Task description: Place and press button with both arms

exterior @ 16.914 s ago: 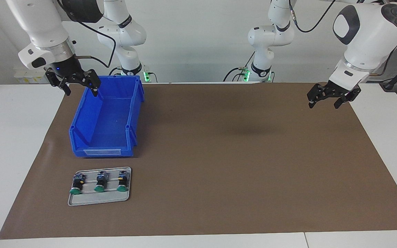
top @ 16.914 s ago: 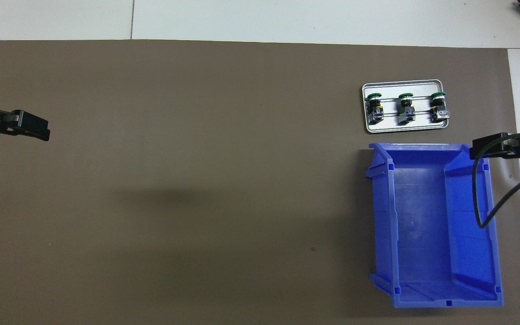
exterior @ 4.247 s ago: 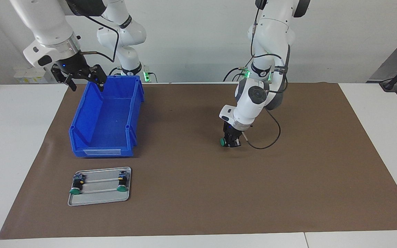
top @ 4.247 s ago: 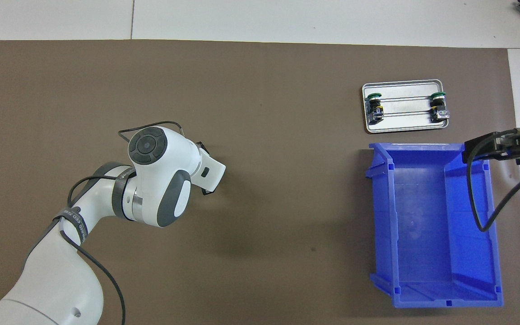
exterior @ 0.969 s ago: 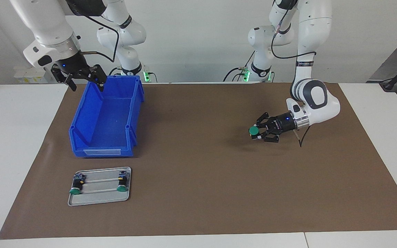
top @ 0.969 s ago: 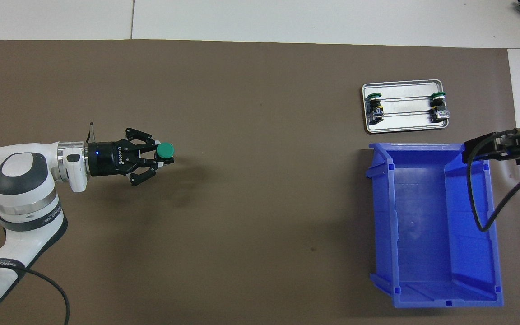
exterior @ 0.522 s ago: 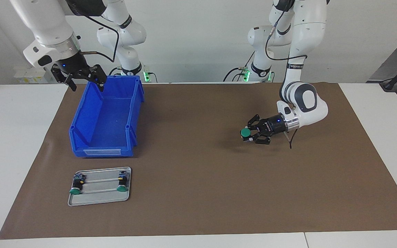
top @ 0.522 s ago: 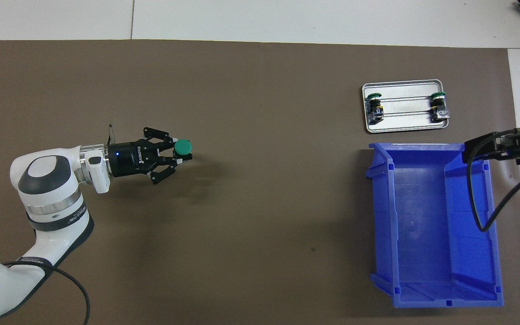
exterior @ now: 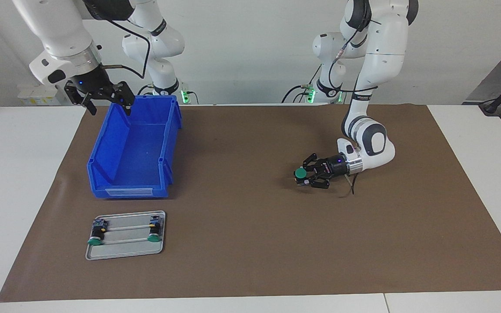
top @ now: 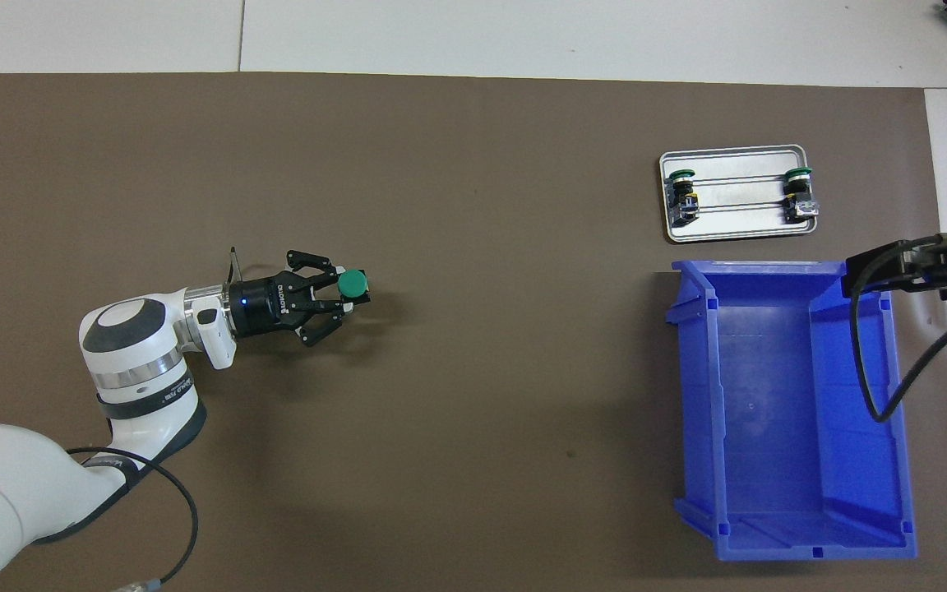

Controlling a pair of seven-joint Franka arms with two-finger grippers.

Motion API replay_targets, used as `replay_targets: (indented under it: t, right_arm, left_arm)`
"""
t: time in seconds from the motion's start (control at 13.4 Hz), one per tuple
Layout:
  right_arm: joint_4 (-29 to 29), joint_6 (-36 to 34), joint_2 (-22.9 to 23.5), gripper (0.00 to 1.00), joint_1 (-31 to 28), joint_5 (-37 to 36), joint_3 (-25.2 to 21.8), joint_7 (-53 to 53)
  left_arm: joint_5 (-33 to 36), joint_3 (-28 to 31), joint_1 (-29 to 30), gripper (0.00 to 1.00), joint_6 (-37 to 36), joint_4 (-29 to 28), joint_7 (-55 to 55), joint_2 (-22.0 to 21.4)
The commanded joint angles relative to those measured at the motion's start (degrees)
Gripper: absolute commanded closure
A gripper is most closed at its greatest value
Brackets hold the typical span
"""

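I see the left gripper (exterior: 308, 176) lying nearly level, low over the brown table mat (exterior: 250, 243) near its middle, its fingers closed on the small push-button with a round green cap (exterior: 300, 173), cap upward in the overhead view (top: 352, 284). The right gripper (exterior: 102, 99) waits over the tray-side end of the open blue plastic bin (exterior: 115, 174), its fingers spread and holding nothing. Farther from the robots than the bin, a flat grey metal tray (exterior: 124, 253) carries two more green-capped buttons (exterior: 95, 237) (exterior: 154, 232), one at each end.
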Motion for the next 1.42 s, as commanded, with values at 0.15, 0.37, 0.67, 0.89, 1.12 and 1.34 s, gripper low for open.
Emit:
replay_targets:
  t: [0.15,0.37,0.67,0.89,1.12,1.34]
  right_arm:
    - [-0.6,0.5,-0.3,0.0,0.0,1.3,-0.4,-1.2]
    - [-0.6,0.5,-0.3,0.0,0.0,1.3,-0.5,-1.3]
    - [-0.6,0.5,-0.3,0.0,0.0,1.3,-0.4,-1.3]
    - [-0.6,0.5,-0.3,0.0,0.0,1.3,-0.4,-1.3]
    - [-0.6,0.5,-0.3,0.0,0.0,1.3,-0.5,-1.3]
    - [-0.6,0.5,-0.3,0.0,0.0,1.3,-0.4,-1.2]
  left_arm:
    - [-5.7,0.3,-0.5,1.0,-6.2,0.8,3.9,3.8]
    - [-5.7,0.3,-0.3,1.0,-7.1,0.8,5.3,4.9]
    - [-5.9,0.3,-0.5,1.0,-7.0,0.3,5.4,5.3]
    - [-5.6,0.4,0.0,1.0,-7.0,-1.0,6.8,5.1]
    - [-5.6,0.4,-0.3,1.0,-6.5,-2.4,8.3,5.0]
    - [-5.5,0.4,-0.5,0.96,-6.5,-3.1,8.9,4.9]
